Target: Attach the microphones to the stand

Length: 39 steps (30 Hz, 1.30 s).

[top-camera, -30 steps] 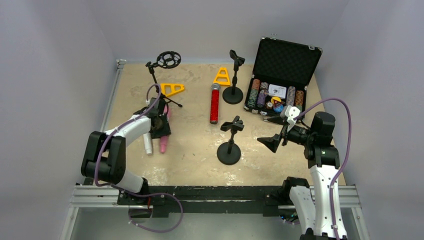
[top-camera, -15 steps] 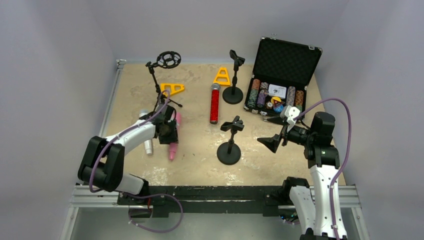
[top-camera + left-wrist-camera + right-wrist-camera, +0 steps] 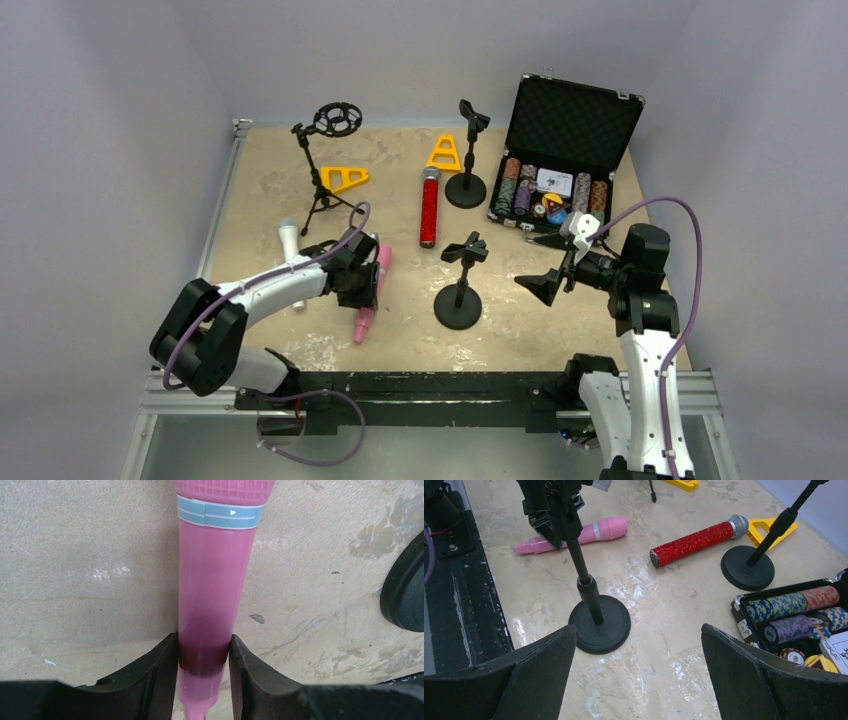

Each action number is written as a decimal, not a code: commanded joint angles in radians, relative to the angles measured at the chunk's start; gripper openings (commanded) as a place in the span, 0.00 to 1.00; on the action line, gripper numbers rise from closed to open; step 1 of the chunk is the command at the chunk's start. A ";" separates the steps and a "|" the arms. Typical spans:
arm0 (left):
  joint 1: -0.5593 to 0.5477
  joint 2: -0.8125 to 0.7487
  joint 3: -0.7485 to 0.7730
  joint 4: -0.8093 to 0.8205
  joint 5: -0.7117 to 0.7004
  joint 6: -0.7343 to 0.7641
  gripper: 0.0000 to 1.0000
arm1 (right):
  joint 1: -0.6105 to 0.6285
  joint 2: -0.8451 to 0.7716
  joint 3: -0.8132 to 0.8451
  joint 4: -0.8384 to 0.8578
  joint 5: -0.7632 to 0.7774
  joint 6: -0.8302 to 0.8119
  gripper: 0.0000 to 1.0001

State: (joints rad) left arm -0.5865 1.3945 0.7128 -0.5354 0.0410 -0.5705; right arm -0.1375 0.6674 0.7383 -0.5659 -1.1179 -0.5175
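The pink microphone (image 3: 215, 580) is clamped by its handle between the fingers of my left gripper (image 3: 204, 645). In the top view my left gripper (image 3: 362, 283) holds the pink microphone (image 3: 372, 292) low over the table, left of the near stand (image 3: 459, 285). The white microphone (image 3: 288, 238) lies at the left, partly under my left arm. Further back, the red microphone (image 3: 429, 208) lies beside the far stand (image 3: 467, 160). My right gripper (image 3: 560, 258) hangs open and empty to the right of the near stand (image 3: 594, 600).
A tripod stand with a ring mount (image 3: 325, 160) is at the back left. Two yellow triangles (image 3: 345, 178) (image 3: 444, 153) lie near the back. An open case of poker chips (image 3: 560, 150) sits at the back right. A metal rail (image 3: 430, 390) runs along the near edge.
My left gripper has carried the pink microphone to the right and nearer, away from the white microphone, which now shows more. The right arm has not moved.
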 commanded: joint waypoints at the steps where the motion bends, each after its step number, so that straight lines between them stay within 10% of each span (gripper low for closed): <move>1: -0.042 0.014 -0.004 -0.020 -0.030 -0.046 0.09 | 0.004 0.009 0.041 0.000 -0.008 -0.018 0.98; 11: -0.067 0.049 0.016 -0.016 -0.019 -0.046 0.16 | 0.004 0.020 0.039 -0.002 -0.005 -0.022 0.98; 24: -0.061 0.156 0.165 -0.096 -0.085 0.022 0.58 | 0.004 0.022 0.041 -0.005 -0.008 -0.024 0.98; 39: 0.002 0.309 0.383 -0.177 -0.058 0.140 0.67 | 0.004 0.021 0.042 -0.011 -0.009 -0.029 0.98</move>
State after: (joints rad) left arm -0.6151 1.6886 1.0416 -0.6880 -0.0341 -0.4824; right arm -0.1375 0.6868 0.7383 -0.5732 -1.1179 -0.5282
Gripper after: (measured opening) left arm 0.661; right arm 0.980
